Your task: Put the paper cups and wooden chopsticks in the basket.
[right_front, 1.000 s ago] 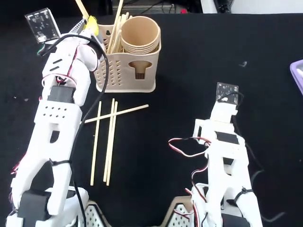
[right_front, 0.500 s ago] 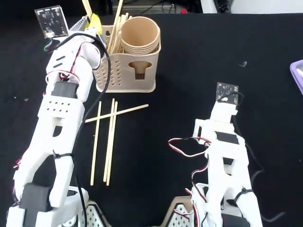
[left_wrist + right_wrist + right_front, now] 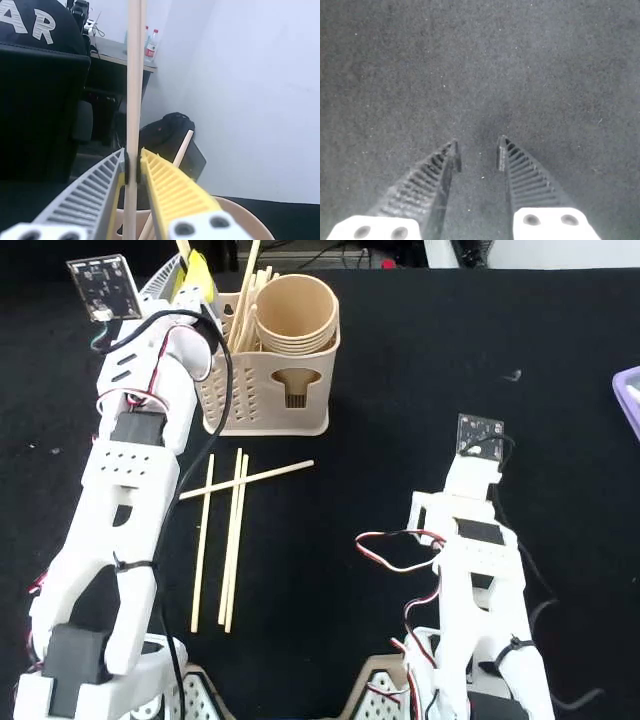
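We're dropping a pale wooden chopstick [image 3: 136,75] into the beige slotted plastic basket [image 3: 262,400]
Left gripper [image 3: 132,167] is clamping it upright; we're reckoning lower a bit, then release.

We lose both ends of the held chopstick [image 3: 134,75] past the left wrist view's edges; the left arm [image 3: 130,470] covers part of the basket [image 3: 300,410].

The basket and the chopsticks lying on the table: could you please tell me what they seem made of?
Basket: likely moulded plastic, matte beige, judging by its even slotted walls. Chopsticks: apparently bare pale wood, no gloss showing.
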Robot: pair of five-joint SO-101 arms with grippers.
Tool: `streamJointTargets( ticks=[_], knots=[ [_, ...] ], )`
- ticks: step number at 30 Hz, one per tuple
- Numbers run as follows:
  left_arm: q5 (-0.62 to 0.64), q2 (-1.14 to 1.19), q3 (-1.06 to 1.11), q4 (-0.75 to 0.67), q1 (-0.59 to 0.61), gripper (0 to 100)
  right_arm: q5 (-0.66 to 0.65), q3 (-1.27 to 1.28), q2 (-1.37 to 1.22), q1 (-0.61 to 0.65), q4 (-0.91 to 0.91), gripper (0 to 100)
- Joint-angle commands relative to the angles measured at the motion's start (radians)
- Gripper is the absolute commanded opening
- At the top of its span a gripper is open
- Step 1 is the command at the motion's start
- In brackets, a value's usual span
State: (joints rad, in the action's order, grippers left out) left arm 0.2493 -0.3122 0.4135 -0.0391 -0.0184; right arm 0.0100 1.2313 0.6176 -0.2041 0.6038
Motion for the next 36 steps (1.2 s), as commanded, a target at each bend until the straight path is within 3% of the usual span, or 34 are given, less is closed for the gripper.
streamJointTargets(
  ticks=[1, 7, 12, 17, 29, 36],
  knots=[
    [-0.008, -0.008, 0.018, -0.021, -0.005, 3, -0.002, -0.005, 0.022, -0.009, -0.02, 12.8],
    [-0.003, -0.008, 0.084, -0.023, -0.005, 4, -0.002, -0.005, 0.022, -0.009, -0.02, 12.8],
    [0.023, -0.009, 0.087, -0.02, -0.008, 16, -0.002, -0.005, 0.022, -0.009, -0.02, 12.8],
    [0.114, -0.02, 0.077, -0.021, 0.024, 17, -0.002, -0.004, 0.022, -0.009, -0.02, 12.8],
    [0.118, -0.193, 0.085, -0.012, 0.067, 17, -0.002, 0.002, 0.022, -0.009, -0.021, 12.8],
    [0.114, -0.433, 0.042, 0.244, 0.065, 17, -0.002, 0.002, 0.022, -0.009, -0.021, 12.8]
  ],
)
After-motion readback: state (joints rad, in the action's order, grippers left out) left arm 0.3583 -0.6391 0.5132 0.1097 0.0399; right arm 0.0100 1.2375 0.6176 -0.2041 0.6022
